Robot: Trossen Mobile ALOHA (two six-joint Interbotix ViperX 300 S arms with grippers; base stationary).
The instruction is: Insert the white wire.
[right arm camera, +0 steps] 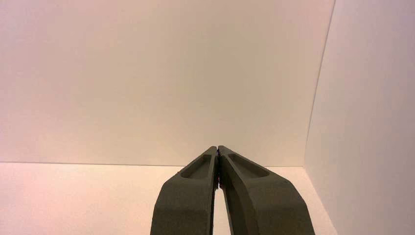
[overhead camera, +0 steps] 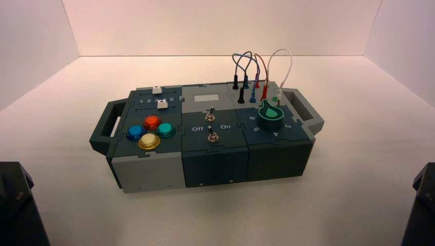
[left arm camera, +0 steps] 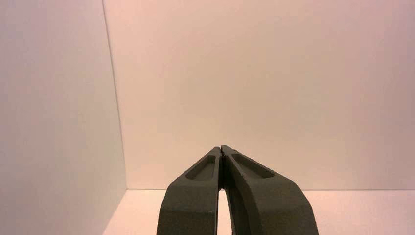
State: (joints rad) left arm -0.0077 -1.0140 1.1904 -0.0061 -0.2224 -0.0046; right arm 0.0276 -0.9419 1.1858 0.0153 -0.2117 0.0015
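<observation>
**benchrat:** Closest to the camera are the two arms, parked in the bottom corners of the high view, left arm (overhead camera: pixel 18 205) on one side, right arm (overhead camera: pixel 423 202) on the other. Each wrist view looks out over its own pincer at bare walls. Left gripper (left arm camera: pixel 221 149) has its fingers pressed together at the tips with nothing between them, and the right gripper (right arm camera: pixel 217 148) is the same.

**solderjoe:** So where's the white wire compared to them?

**benchrat:** Well away from both, out ahead of them, nearer the right one's side. The white wire (overhead camera: pixel 279 59) stands in a tall arch at the far right corner of the box (overhead camera: pixel 205 164). One white tip (overhead camera: pixel 281 85) sits down by the box top near the right handle (overhead camera: pixel 308 110); the other end drops in by the red plug (overhead camera: pixel 264 92). Can't tell from here whether either tip is actually seated.

**solderjoe:** And around it?

**benchrat:** Just beside it is the red lead (overhead camera: pixel 260 64), then the blue leads (overhead camera: pixel 243 57) with their black plugs. In front of those, toward the grippers, is the green knob (overhead camera: pixel 270 115) with numbers around it. Middle section has two toggle switches (overhead camera: pixel 210 115) by "Off" and "On". The left gripper's side has the blue, red, green and yellow buttons (overhead camera: pixel 150 132) with two white sliders (overhead camera: pixel 160 97) behind them.
</observation>
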